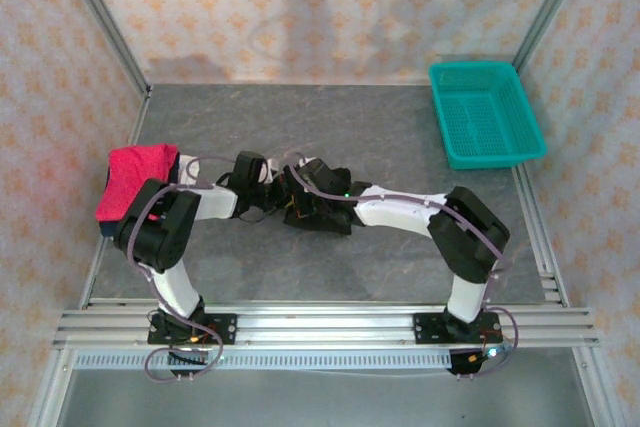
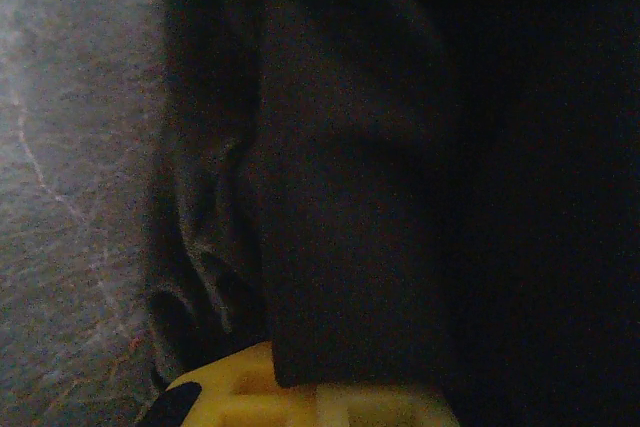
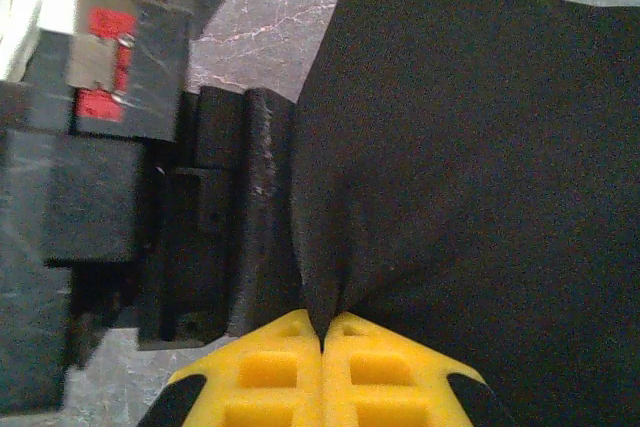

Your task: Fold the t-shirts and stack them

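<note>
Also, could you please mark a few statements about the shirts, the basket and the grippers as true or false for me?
1. The right gripper is shut on the black t-shirt. True.
2. The crimson-pink t-shirt lies in the teal basket. False: it lies at the left edge of the table, while the basket stands at the far right.
3. The left gripper is close beside the right one, near the middle of the table. True.
4. The teal basket holds a folded shirt. False: its mesh floor shows bare.
</note>
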You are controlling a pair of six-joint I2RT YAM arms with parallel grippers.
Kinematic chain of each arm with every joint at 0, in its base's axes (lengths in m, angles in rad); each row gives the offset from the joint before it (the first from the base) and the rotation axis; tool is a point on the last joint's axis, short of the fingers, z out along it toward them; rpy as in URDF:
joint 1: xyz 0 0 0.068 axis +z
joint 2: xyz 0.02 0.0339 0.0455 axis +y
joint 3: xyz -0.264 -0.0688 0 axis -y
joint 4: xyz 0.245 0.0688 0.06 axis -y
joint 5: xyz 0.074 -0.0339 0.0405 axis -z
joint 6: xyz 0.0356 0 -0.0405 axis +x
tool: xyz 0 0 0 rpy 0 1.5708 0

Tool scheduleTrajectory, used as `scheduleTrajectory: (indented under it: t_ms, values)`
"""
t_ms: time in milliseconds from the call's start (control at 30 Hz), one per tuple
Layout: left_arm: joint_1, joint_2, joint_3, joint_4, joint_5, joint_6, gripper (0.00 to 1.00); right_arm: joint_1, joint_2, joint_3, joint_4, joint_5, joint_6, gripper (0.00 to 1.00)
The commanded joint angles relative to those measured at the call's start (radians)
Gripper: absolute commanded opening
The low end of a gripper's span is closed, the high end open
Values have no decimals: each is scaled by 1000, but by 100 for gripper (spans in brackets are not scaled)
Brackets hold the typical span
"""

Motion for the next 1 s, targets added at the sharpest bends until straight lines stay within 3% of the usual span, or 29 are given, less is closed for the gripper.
scheduleTrajectory:
  t_ms: [0, 133, 233, 333, 700, 767, 833, 967]
  values:
    - [-18, 20, -16, 46, 28, -13, 0, 0, 23, 29, 45, -24, 11, 0]
    - [11, -32, -29, -39, -2, 30, 3, -2, 22, 33, 25, -3, 9, 0]
    - [44, -84, -39, -109, -10, 65, 24, -4, 10, 22, 15, 12, 1, 0]
    - [63, -115, -47, -172, -16, 99, 38, -6, 9, 17, 6, 14, -3, 0]
    - [182, -299, -184, -258, -78, 121, 49, -4, 60, 82, -27, -16, -6, 0]
    - [196, -343, -197, -266, -91, 123, 54, 1, 93, 117, -51, -24, -2, 13]
    - [199, -368, -191, -283, -97, 138, 61, 6, 123, 144, -66, -29, 1, 35]
    - [199, -398, -176, -293, -105, 151, 76, 4, 63, 109, -43, 7, 10, 59]
